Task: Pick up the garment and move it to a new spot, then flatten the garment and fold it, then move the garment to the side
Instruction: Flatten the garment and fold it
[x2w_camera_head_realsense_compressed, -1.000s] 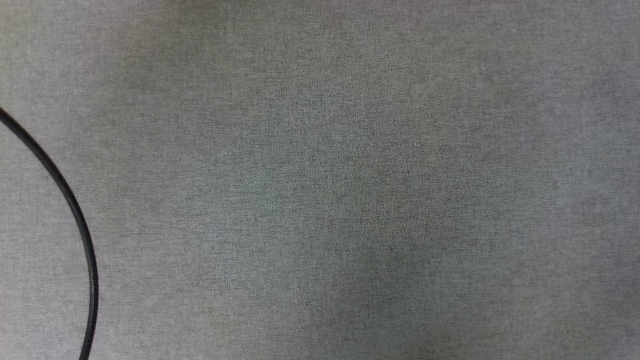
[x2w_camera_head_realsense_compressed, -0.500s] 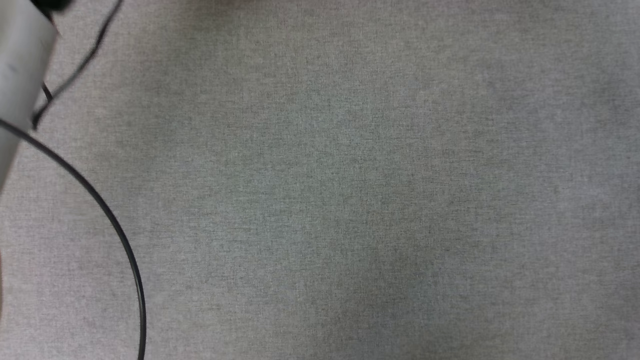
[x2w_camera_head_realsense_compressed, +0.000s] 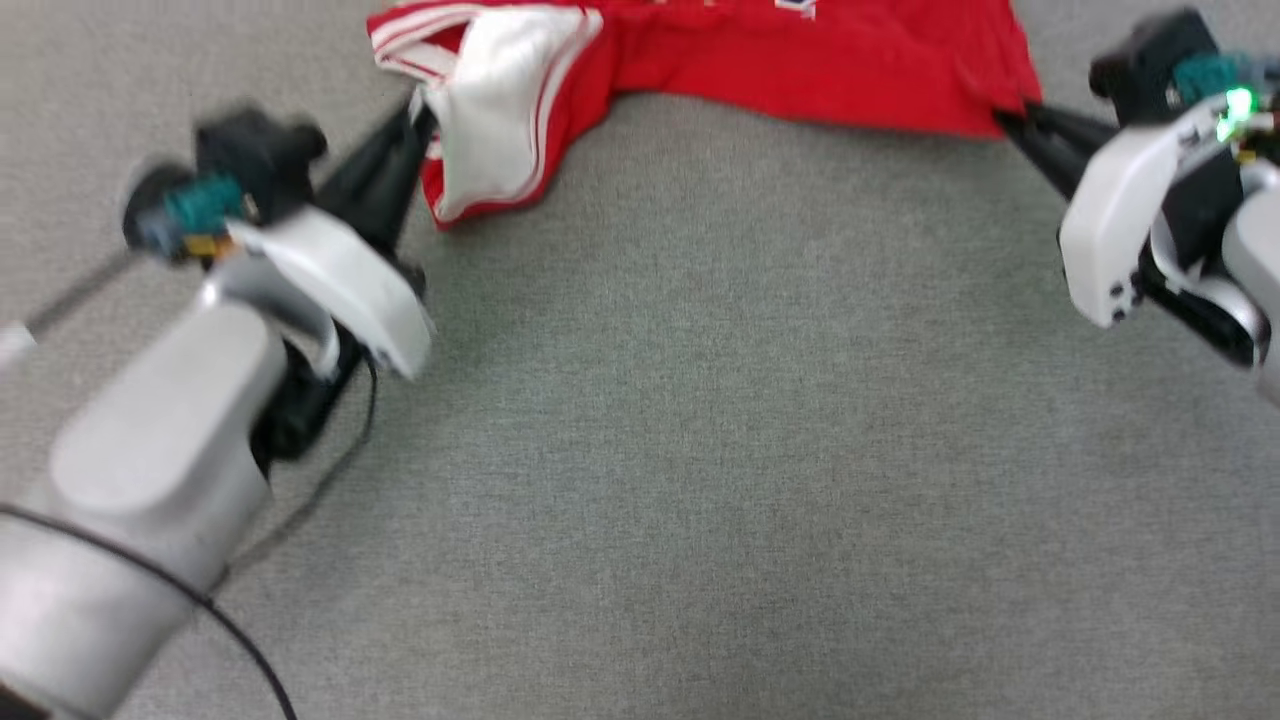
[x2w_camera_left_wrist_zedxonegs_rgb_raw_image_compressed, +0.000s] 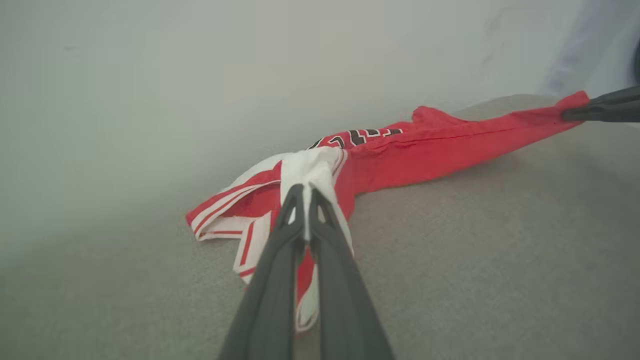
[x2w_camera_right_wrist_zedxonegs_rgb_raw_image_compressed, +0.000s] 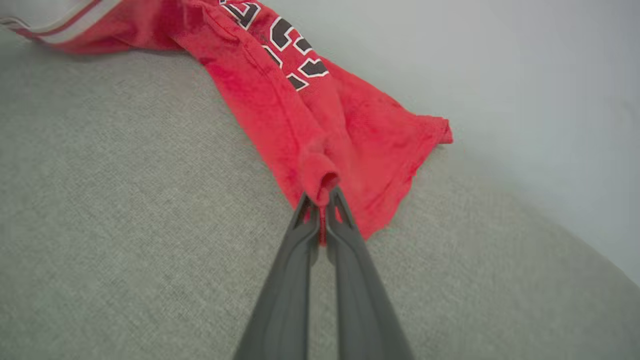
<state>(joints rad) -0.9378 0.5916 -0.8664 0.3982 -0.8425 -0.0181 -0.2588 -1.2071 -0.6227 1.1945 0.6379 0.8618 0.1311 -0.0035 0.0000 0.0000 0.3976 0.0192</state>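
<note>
The garment (x2w_camera_head_realsense_compressed: 800, 60), a red jersey with white sleeves and striped trim, stretches across the top of the head view on the grey cloth surface. My left gripper (x2w_camera_head_realsense_compressed: 420, 115) is shut on its white sleeve end. The left wrist view shows that gripper (x2w_camera_left_wrist_zedxonegs_rgb_raw_image_compressed: 305, 192) pinching white fabric of the garment (x2w_camera_left_wrist_zedxonegs_rgb_raw_image_compressed: 425, 150). At the other end my right gripper (x2w_camera_head_realsense_compressed: 1005, 120) is shut on a red corner; in the right wrist view it (x2w_camera_right_wrist_zedxonegs_rgb_raw_image_compressed: 322, 200) clamps a bunched red fold of the garment (x2w_camera_right_wrist_zedxonegs_rgb_raw_image_compressed: 280, 95). Black white-edged lettering (x2w_camera_right_wrist_zedxonegs_rgb_raw_image_compressed: 285, 45) faces up.
Grey woven cloth (x2w_camera_head_realsense_compressed: 700, 450) covers the whole work surface. A black cable (x2w_camera_head_realsense_compressed: 250, 650) curves along the lower left by my left forearm (x2w_camera_head_realsense_compressed: 150, 450). A pale wall (x2w_camera_right_wrist_zedxonegs_rgb_raw_image_compressed: 500, 75) rises behind the surface's far edge.
My arms have come down with the garment: earlier the head view showed bare grey cloth and a cable, now both arms and the garment are in view, each gripper holding an end.
</note>
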